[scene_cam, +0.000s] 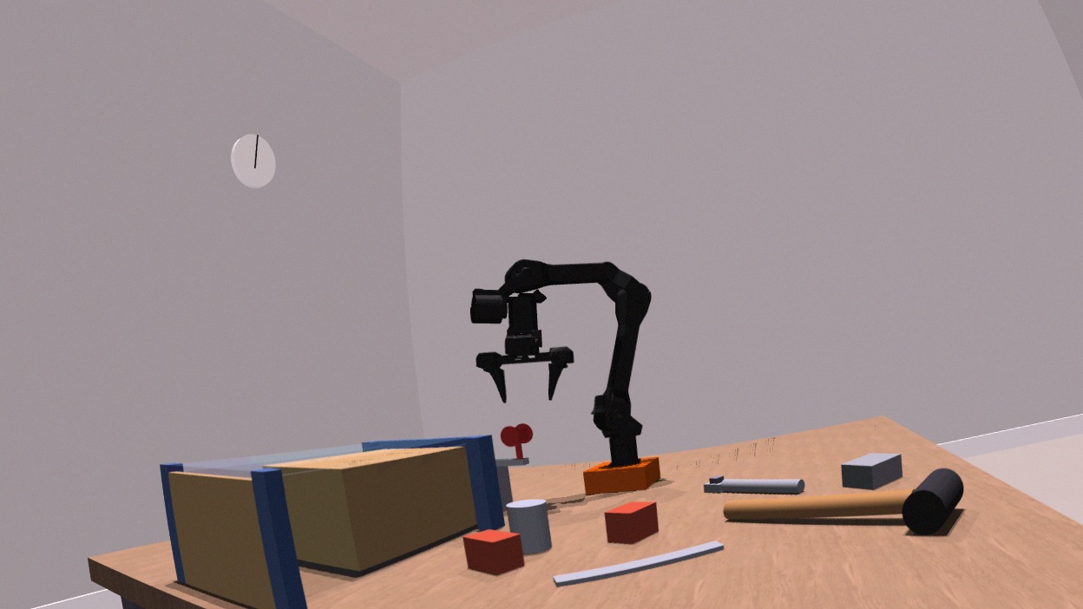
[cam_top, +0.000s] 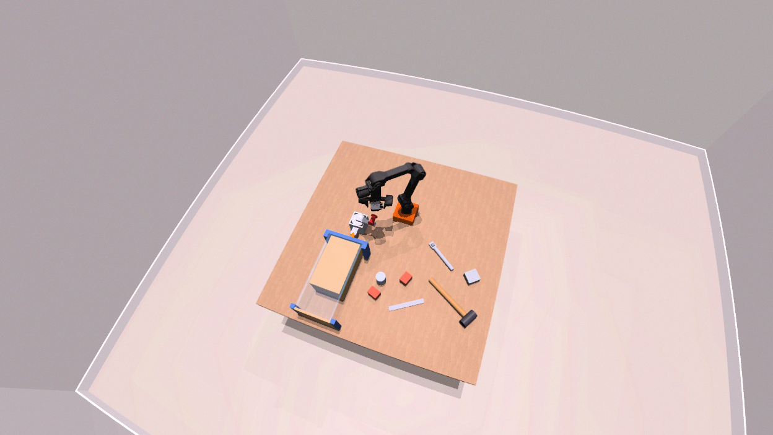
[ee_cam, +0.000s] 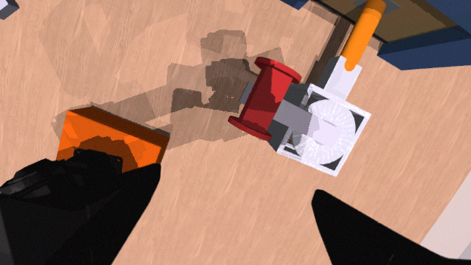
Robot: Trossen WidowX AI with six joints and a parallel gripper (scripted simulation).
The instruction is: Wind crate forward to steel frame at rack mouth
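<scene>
My gripper point(scene_cam: 527, 400) point(ee_cam: 238, 184) is open and empty, above and beside the winch, clear of the handle. The winch handle lies with its grey arm across the top of the white winch point(cam_top: 357, 222) point(ee_cam: 342, 125); its red grip point(cam_top: 373, 219) point(scene_cam: 517, 435) point(ee_cam: 266, 100) is out to the side facing the robot base. The key is hidden under the arm. An orange strap point(cam_top: 352, 234) point(ee_cam: 361, 42) runs from the winch to the crate point(cam_top: 337, 263) point(scene_cam: 409, 503), which looks flat in the cubby. Its front is at or very near the blue mouth frame point(cam_top: 345, 237) point(scene_cam: 484, 488); contact cannot be made out.
Two red blocks point(cam_top: 406, 277) point(cam_top: 373, 292), a grey cylinder point(cam_top: 380, 278) and a flat strip point(cam_top: 406, 304) lie beside the cubby. A wrench-like tool point(cam_top: 441, 256), a mallet point(cam_top: 448, 298) and a grey block point(cam_top: 471, 276) lie farther right. The orange robot base point(cam_top: 405, 212) stands near the winch.
</scene>
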